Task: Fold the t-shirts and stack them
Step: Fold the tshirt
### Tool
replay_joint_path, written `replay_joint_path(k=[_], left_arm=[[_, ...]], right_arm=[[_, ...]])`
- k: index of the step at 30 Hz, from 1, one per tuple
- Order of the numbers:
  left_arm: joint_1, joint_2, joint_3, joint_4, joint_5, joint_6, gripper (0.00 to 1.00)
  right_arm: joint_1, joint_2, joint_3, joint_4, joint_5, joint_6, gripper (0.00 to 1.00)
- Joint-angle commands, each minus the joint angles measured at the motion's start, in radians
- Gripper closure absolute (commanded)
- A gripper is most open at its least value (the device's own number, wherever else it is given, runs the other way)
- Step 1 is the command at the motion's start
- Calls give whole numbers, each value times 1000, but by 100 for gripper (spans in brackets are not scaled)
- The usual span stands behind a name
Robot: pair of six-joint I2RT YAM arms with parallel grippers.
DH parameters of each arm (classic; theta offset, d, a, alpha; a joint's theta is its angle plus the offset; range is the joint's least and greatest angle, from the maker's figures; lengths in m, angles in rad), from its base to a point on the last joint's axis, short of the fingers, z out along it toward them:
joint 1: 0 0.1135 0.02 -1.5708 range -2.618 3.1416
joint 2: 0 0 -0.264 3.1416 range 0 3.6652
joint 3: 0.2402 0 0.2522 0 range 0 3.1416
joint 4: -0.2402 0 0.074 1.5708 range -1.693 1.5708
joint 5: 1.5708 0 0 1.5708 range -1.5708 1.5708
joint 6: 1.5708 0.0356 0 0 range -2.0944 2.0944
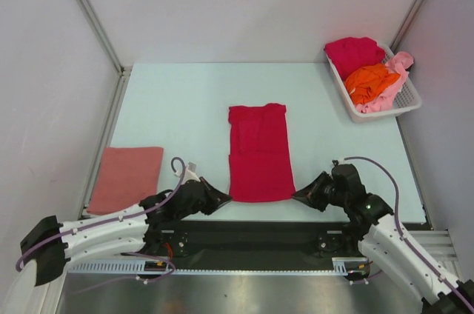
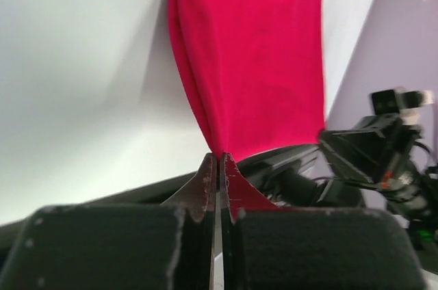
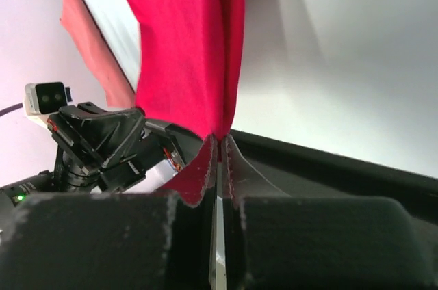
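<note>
While left claw (image 1: pixel 227 197) and right claw (image 1: pixel 296 197) pinch it, the t-shirt (image 1: pixel 258 151) lies flat.

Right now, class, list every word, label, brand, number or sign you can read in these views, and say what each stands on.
None: no text can be read in any view.
The crimson t-shirt, the salmon t-shirt, the white basket and the shirts piled in it are plain; no label shows.
Any marking on the arms is too small to tell.
</note>
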Motion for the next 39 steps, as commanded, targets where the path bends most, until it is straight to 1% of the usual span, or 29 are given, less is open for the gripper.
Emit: replay_joint_path(k=[1,2,5,8,9,11,12,13,14,15,16,17,18,19,20,21,22,23,24,26,27,29,30,31,33,36,39], left_arm=[[-69,-17,73,-142,-94,-3,100],[-79,-12,92,-164,-99,14,100],[-100,20,191,-224,-108,104,100],[-97,54,315,-311,-161,210,100],[-84,63,383,-326,-169,238,100],[4,100,442,-330,-136,332,100],[43,121,491,-325,-108,359,100],[130,141,511,-314,-79,386,100],[177,191,528,-273,0,440,100],[221,219,568,-256,33,463,100],[296,248,589,-229,55,482,100],[327,323,615,-215,106,523,100],[385,359,670,-199,130,540,100],[412,403,701,-181,157,555,100],[433,443,732,-169,170,586,100],[452,530,801,-162,223,603,100],[491,570,835,-161,243,612,100],[512,610,865,-158,266,624,100],[547,691,923,-150,320,627,100],[571,762,978,-139,355,634,100],[590,791,1023,-136,374,637,100],[607,874,1068,-133,392,643,100],[625,900,1108,-133,404,643,100],[634,949,1125,-123,432,640,100],[651,994,1177,-110,451,635,100],[662,1072,1250,-104,474,632,100],[668,1134,1292,-103,495,612,100]], right_arm=[[18,-96,26,-200,18,21,100],[16,-110,64,-246,17,-16,100],[16,-87,130,-297,7,-105,100],[7,2,225,-286,3,-153,100],[-5,73,291,-278,-2,-194,100],[-37,155,366,-252,-40,-243,100],[-91,206,402,-239,-63,-286,100],[-114,300,470,-219,-95,-312,100],[-146,360,505,-196,-147,-330,100],[-183,411,535,-174,-166,-346,100],[-202,524,601,-153,-184,-379,100],[-215,580,633,-121,-230,-392,100],[-234,634,675,-108,-243,-406,100],[-240,739,751,-82,-246,-430,100],[-242,784,797,-76,-238,-442,100],[-246,838,842,-71,-237,-450,100],[-254,882,879,-70,-241,-453,100],[-260,977,961,-65,-256,-455,100],[-266,1017,995,-65,-269,-453,100],[-278,1117,1093,-65,-279,-450,100],[-281,1143,1126,-65,-278,-452,100],[-295,1200,1170,-58,-295,-452,100],[-301,1252,1209,-50,-301,-453,100],[-306,1278,1227,-48,-305,-452,100],[-321,1348,1276,-48,-324,-447,100],[-338,1401,1312,-48,-339,-436,100],[-347,1432,1335,-50,-332,-432,100]])
